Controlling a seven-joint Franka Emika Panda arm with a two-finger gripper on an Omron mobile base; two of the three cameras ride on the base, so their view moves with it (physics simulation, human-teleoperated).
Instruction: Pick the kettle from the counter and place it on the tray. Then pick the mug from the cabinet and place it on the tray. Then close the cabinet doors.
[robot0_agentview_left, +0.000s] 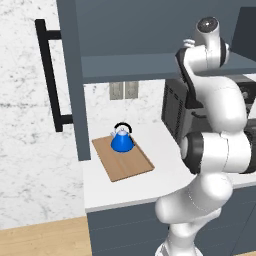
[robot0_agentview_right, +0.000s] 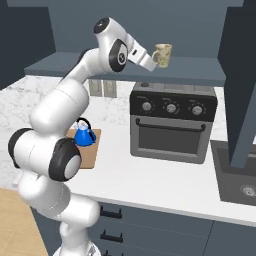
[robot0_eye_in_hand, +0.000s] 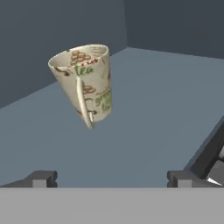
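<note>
Mug retrieval, the second step of the task, is in hand. With the kettle (robot0_agentview_left: 122, 140) already standing upright on the tray (robot0_agentview_left: 135, 167) on the white desk (robot0_agentview_left: 165, 165), handle arching over its lid, the arm reaches up into the open cabinet (robot0_agentview_right: 200, 30). The gripper (robot0_eye_in_hand: 111, 177) has its fingers (robot0_eye_in_hand: 41, 178) spread wide with nothing between them, and the mug (robot0_eye_in_hand: 85, 83) stands just ahead on the cabinet shelf (robot0_eye_in_hand: 166, 100). In the right base view the mug (robot0_agentview_right: 163, 55) sits close beside the hand, above the countertop oven (robot0_agentview_right: 172, 122). The mug is upright on its base, mouth up, so its long axis runs vertically; the tilt seen in the hand view probably comes from the roll of the hand. Its handle faces the gripper. The next move calls for advancing until the fingers straddle the mug body, or the wall beside the handle, then closing without tipping it. One cabinet door (robot0_agentview_left: 70, 80) stands open at the left, bar handle (robot0_agentview_left: 50, 75) outward.
</note>
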